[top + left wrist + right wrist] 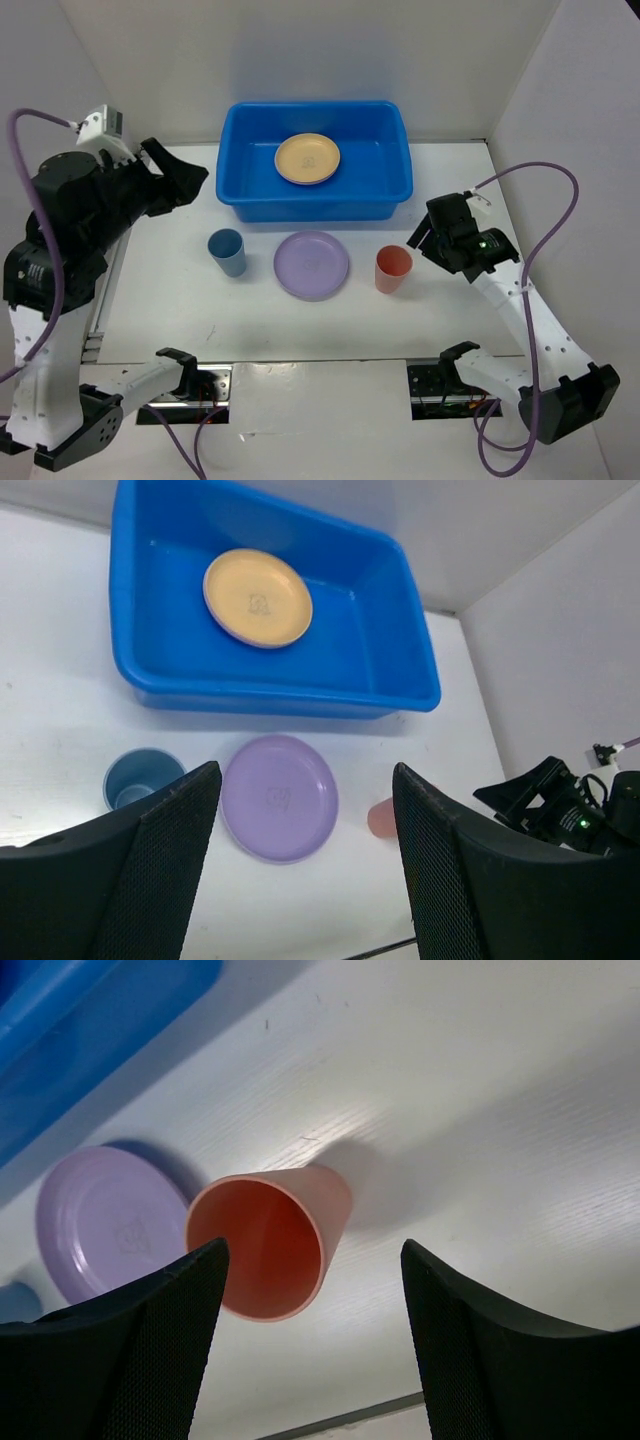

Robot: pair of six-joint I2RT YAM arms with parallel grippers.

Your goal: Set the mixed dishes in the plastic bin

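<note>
The small coral-red plastic cup (265, 1245) looks light, rigid and slippery; the right hand (312, 1250), spread, should pinch its wall at the rim.

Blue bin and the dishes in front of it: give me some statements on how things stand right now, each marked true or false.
1. The yellow plate lies inside the blue bin. True.
2. The lilac plate is in the bin too. False: it lies on the table in front of the bin, between the two cups.
3. The coral-red cup stands upright beside the lilac plate, on the right arm's side. True.
4. The right gripper is shut on the coral-red cup. False: its fingers are spread open and the cup stands free ahead of them.
5. The blue cup lies on its side. False: it stands upright, mouth up.
</note>
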